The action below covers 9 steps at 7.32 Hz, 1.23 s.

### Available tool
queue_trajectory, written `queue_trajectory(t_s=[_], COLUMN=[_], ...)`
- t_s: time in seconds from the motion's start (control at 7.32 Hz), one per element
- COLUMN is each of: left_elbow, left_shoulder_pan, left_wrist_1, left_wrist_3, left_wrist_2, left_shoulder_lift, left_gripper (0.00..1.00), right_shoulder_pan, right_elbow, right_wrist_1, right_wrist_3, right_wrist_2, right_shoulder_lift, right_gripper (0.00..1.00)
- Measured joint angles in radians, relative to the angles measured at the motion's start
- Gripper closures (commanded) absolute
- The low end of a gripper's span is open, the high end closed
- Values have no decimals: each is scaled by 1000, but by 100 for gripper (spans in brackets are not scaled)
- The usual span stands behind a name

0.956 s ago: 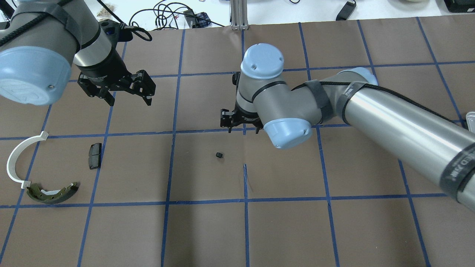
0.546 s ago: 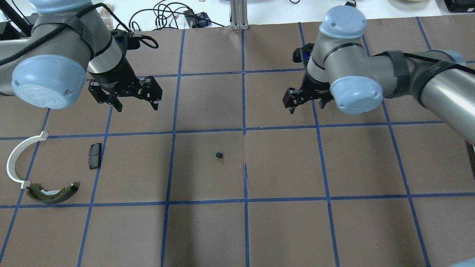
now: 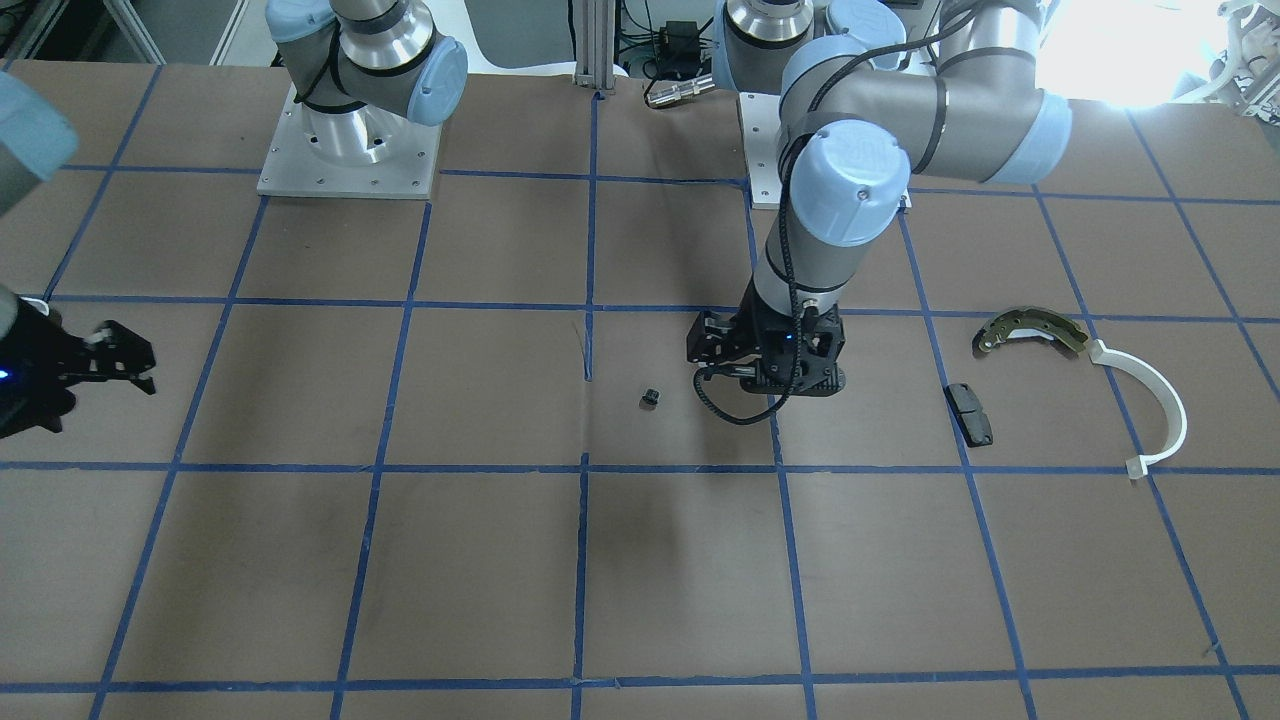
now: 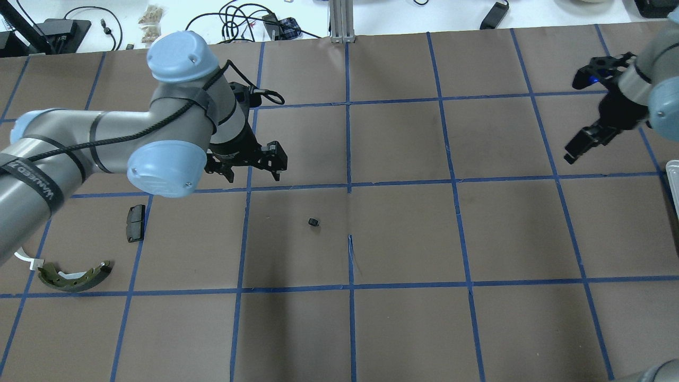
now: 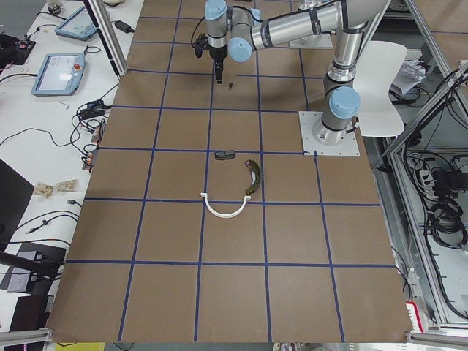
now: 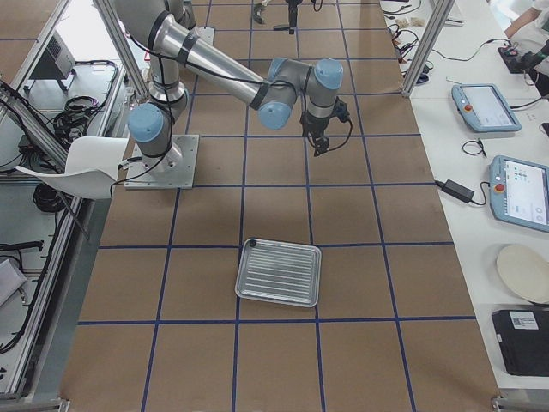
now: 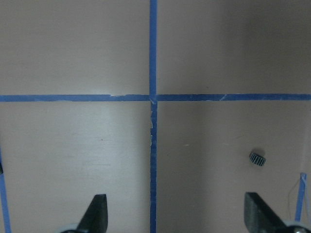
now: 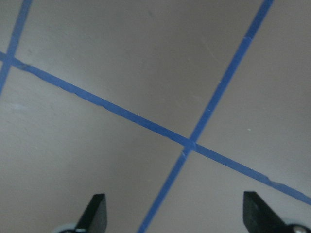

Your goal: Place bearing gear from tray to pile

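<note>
Left fingers spread wide, pointing down, hovering near bearing gear.

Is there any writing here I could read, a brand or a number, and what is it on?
"VANLEED Z", as best it reads: white letters on the black strap round the left arm, overhead view.
Screens of the two tablets on the side bench: too small to read.
White label on a black box: too small to read.

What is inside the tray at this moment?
Nothing shows in the tray; the right side view sees its whole ribbed floor, with nothing covering it. The bearing gear lies outside it, on the table.
</note>
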Motion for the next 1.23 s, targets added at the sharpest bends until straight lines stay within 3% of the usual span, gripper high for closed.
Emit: queue_trajectory(t_s=[0.41, 0.55, 0.96, 1.23], left_elbow=[-45, -52, -88, -92], left_shoulder_pan=[-74, -90, -129, -136], left_wrist_1=[119, 138, 219, 237], left_wrist_3=[-60, -65, -105, -114], left_wrist_2=[-35, -36, -39, -40], left_shoulder_lift=[-87, -112, -174, -200], left_gripper=[0, 0, 2, 14], right_shoulder_pan=[-352, -428, -497, -503], right_elbow=[31, 37, 101, 155], right_wrist_1=[-18, -22, -127, -186], right_wrist_3=[-290, -325, -364, -354], right_wrist_2=[2, -2, -93, -96], right_shoulder_lift=[32, 54, 75, 75], right_gripper=[11, 20, 22, 23])
